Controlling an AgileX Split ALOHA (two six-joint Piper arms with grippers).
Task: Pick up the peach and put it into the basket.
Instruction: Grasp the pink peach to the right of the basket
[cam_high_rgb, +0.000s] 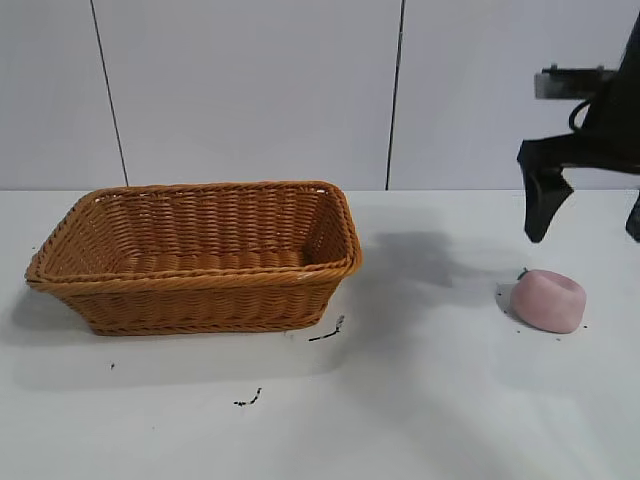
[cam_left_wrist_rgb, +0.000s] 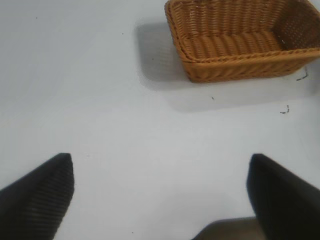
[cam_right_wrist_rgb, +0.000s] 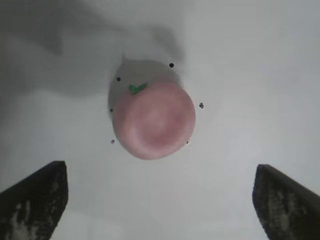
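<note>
The pale pink peach (cam_high_rgb: 547, 300) lies on the white table at the right, its green stem toward the left. The orange-brown wicker basket (cam_high_rgb: 200, 275) stands at the left, empty. My right gripper (cam_high_rgb: 590, 225) hangs open above the peach and a little behind it, not touching it. In the right wrist view the peach (cam_right_wrist_rgb: 154, 120) lies on the table beyond the wide-open right gripper (cam_right_wrist_rgb: 160, 167). My left gripper (cam_left_wrist_rgb: 160, 159) is open and empty over bare table, out of the exterior view; the basket (cam_left_wrist_rgb: 235, 56) shows far off in its view.
The white table (cam_high_rgb: 420, 420) has small dark marks (cam_high_rgb: 325, 333) in front of the basket and more (cam_high_rgb: 248, 400) nearer the front edge. Tiny dark specks ring the peach (cam_right_wrist_rgb: 201, 105). A panelled wall stands behind the table.
</note>
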